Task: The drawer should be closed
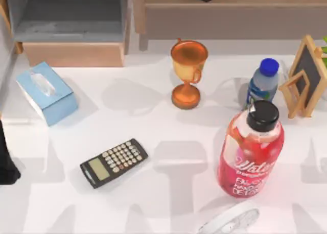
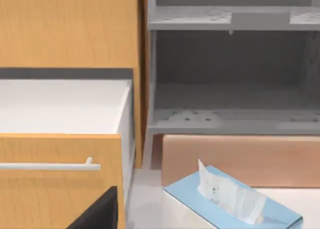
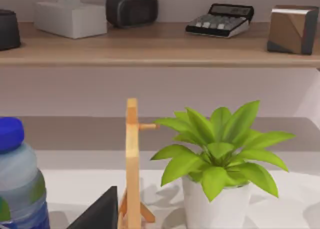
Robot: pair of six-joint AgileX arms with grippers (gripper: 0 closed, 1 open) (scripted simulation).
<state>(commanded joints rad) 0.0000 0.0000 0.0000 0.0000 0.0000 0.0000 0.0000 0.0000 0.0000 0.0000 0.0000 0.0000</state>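
1. Drawer (image 2: 60, 139): seen in the left wrist view, pulled out from a wooden cabinet (image 2: 70, 29). White interior exposed; wood front panel carries a pale bar handle (image 2: 50, 165). The drawer stands open, just beside a grey open shelf unit (image 2: 230, 79).
2. Left arm: a dark part shows at the far left edge of the top view (image 1: 6, 162), level with the calculator. A dark gripper part sits at the lower edge of the left wrist view (image 2: 97, 214), in front of the drawer front. Cannot tell whether the left claw is apart or together.
3. Right arm: a dark gripper part at the lower edge of the right wrist view (image 3: 97, 211), facing a potted green plant (image 3: 215, 154) and a wooden easel frame (image 3: 132, 164). Claw state cannot be told.
4. Top view, upper left: grey shelf unit on a wood base; a blue tissue box (image 1: 46, 92) lies just in front of it on the white table (image 1: 143, 193).
5. Top view, centre: copper trophy cup (image 1: 188, 73), upright. Black calculator (image 1: 113, 162) lower left of centre, lying tilted.
6. Top view, right: red bottle with black cap (image 1: 250, 152); behind it a clear water bottle with blue cap (image 1: 264, 80); a small chalkboard on a wooden easel (image 1: 306, 75) at the right edge.
7. Bottom edge, right of centre: a white object (image 1: 230, 221), not identifiable.
8. Right wrist view, upper part: a wooden shelf (image 3: 150, 44) holding a white tissue box, a dark speaker-like item, a calculator and a metallic block.
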